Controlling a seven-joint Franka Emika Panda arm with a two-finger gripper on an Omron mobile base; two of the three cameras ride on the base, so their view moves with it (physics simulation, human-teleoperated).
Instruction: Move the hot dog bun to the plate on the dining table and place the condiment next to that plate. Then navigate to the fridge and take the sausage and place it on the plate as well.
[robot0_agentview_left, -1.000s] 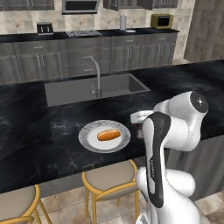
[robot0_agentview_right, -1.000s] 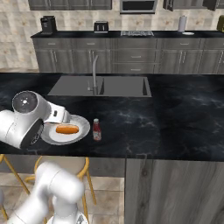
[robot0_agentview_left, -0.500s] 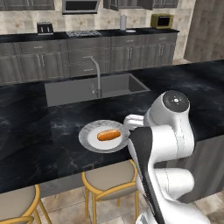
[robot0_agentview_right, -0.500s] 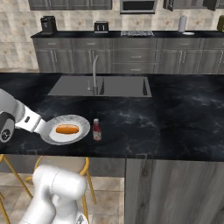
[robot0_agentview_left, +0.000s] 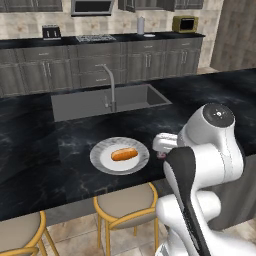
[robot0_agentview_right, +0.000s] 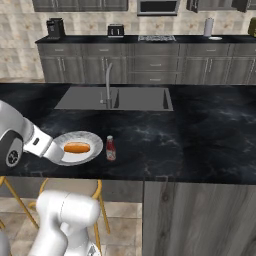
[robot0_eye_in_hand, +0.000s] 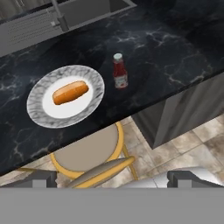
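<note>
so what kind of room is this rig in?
A rendered home kitchen, by the look of it: an island with a sink and faucet, a back counter with a stovetop and toaster, and bar stools tucked under the island.

White arm folded back at its elbow, gripper (robot0_eye_in_hand: 112, 178) empty, jaws spread wide

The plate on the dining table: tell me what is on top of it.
The hot dog bun lies on the white centre of the plate, and nothing else is on it. The condiment stands beside the plate, apart from it. No sausage yet.
</note>
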